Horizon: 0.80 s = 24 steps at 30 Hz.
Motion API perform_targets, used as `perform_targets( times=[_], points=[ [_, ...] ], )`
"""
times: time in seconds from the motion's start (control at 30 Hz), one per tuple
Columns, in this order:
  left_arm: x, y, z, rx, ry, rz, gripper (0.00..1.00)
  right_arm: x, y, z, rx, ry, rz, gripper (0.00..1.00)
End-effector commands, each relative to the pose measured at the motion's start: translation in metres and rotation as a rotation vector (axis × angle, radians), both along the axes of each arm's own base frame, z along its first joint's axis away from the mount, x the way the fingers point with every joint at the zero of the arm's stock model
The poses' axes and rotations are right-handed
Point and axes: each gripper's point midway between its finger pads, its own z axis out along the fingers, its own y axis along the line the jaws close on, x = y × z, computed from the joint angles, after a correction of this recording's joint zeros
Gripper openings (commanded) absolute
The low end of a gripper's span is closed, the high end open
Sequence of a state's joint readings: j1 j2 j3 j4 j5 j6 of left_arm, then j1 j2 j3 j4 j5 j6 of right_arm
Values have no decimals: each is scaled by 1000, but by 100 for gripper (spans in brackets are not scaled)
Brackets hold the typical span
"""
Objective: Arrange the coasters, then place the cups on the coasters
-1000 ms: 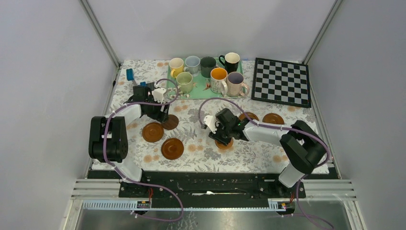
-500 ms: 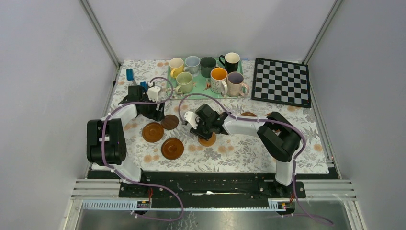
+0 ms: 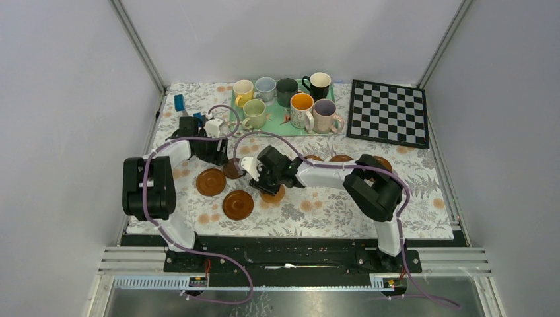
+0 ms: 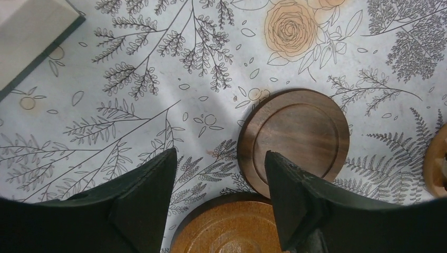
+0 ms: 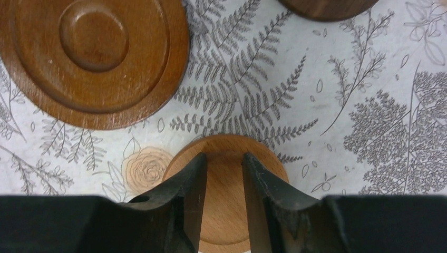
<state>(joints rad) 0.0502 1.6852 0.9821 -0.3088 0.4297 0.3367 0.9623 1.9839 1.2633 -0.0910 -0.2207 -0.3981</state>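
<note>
All seven cups are standing on the green tray (image 3: pixel 276 129). The yellow cup (image 3: pixel 243 90), pale blue cup (image 3: pixel 265 86), dark green cup (image 3: pixel 286 89) and black cup (image 3: pixel 319 83) are lining its far side. The pale green cup (image 3: pixel 254 112), floral cup (image 3: pixel 302 107) and pinkish cup (image 3: pixel 325 113) are lining its near side.

The coasters are lying on the flower-patterned table (image 3: pixel 317 211), on the arms' side of the tray. The left pincer (image 4: pixel 220 155) is hanging off the tray's near left corner, released, with cloth and parts of two coasters showing between its jaws. A dark coaster (image 4: pixel 300 134) is lying just beside its right finger. An orange-brown coaster (image 4: pixel 226 232) is lying just under the tips, farther from the tray.

The right pincer (image 5: pixel 223 154) is reaching in below the tray's near edge, its jaws drawn to a narrow gap. Its tips are lying over a pale coaster (image 5: pixel 225 211); I cannot tell whether they are pinching it or only pressing on it. A reddish-brown coaster (image 5: pixel 95 58) is lying near it, farther still from the tray. A row of three coasters (image 3: pixel 341 158) is lying off the tray's near right corner, partly hidden by the right arm. A checkerboard (image 3: pixel 388 112) is lying to the tray's right.
</note>
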Motion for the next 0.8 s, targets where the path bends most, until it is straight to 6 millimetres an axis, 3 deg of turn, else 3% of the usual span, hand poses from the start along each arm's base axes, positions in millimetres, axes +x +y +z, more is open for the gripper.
perform_targets(
  times=[0.0, 0.13, 0.3, 0.53, 0.67, 0.77],
  points=[
    [11, -6, 4, -15, -14, -31, 66, 7, -4, -27, -81, -7, -55, 39],
    [12, -7, -1, -23, 2, -23, 64, 29, 4, -24, -61, -26, -121, 40],
    [18, 0, 5, -67, -2, 47, 61, 39, 20, -26, -32, -37, -112, 39],
    [25, 17, 53, -140, -103, 159, 65, 56, 49, -30, 2, -23, -138, 39],
    [26, 26, 90, -183, -173, 208, 68, 56, 69, -33, 26, -12, -121, 39],
    [23, 35, 103, -200, -184, 243, 69, 53, 88, -34, 46, -5, -103, 40]
  ],
)
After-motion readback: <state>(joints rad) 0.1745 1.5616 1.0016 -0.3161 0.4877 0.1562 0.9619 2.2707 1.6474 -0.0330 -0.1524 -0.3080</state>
